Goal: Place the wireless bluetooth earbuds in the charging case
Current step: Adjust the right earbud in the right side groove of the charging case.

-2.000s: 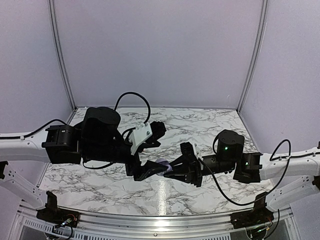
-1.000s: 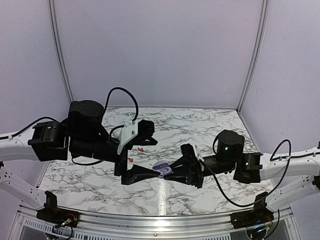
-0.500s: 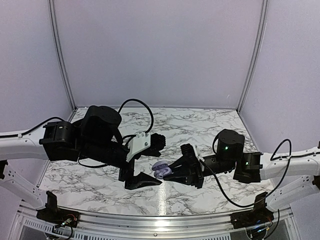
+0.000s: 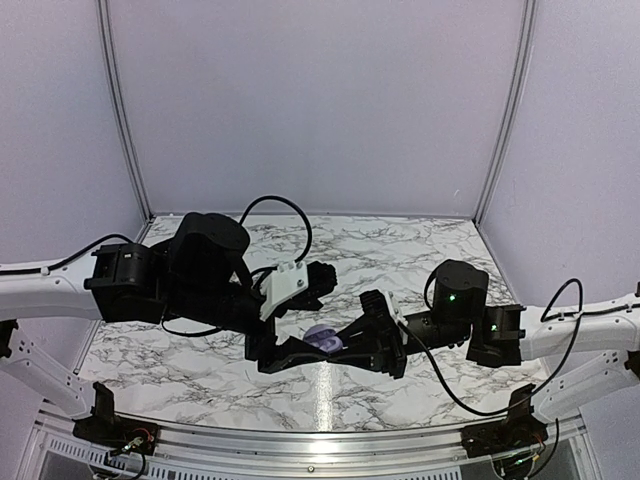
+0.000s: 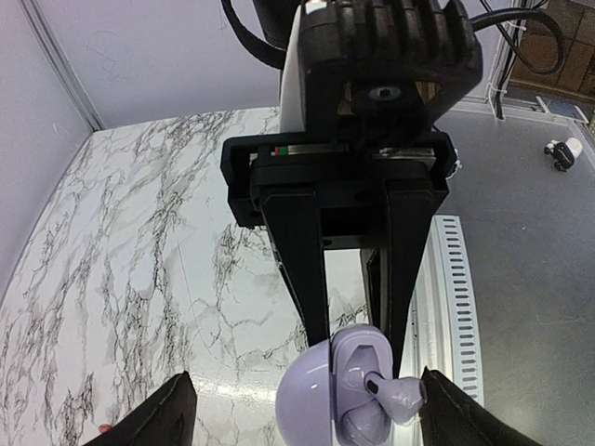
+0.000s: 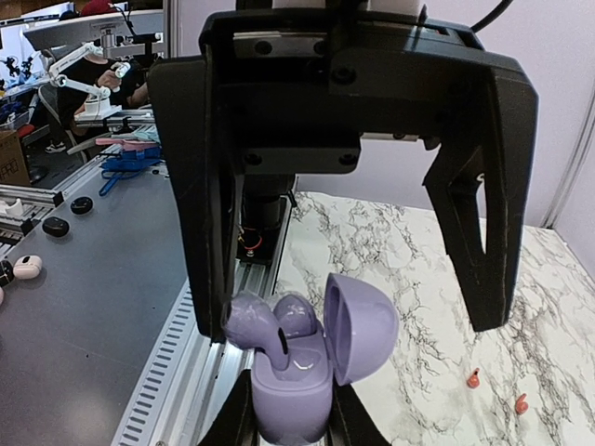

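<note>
Now, closest in, the right gripper is clamped on the base of the lilac case, holding it up off the table with the lid swung open. One lilac earbud leans out over the case's edge, its stem down in the well but not seated. A second earbud looks bedded beside it. The left gripper is spread wide either side of the case and grips nothing. One finger is just beside the leaning earbud; whether it touches, I cannot tell. The likely trouble is there: if that finger pushes sideways rather than down, the earbud could tip out and drop, or the case could twist in the right gripper's narrow hold. The finger on the other side could also knock the lid onto the proud earbud. Farther off, two tiny red bits lie on the table, well apart from the case; what they are I cannot tell. No brand, label or writing is readable on the case, the grippers or the bench beyond
</note>
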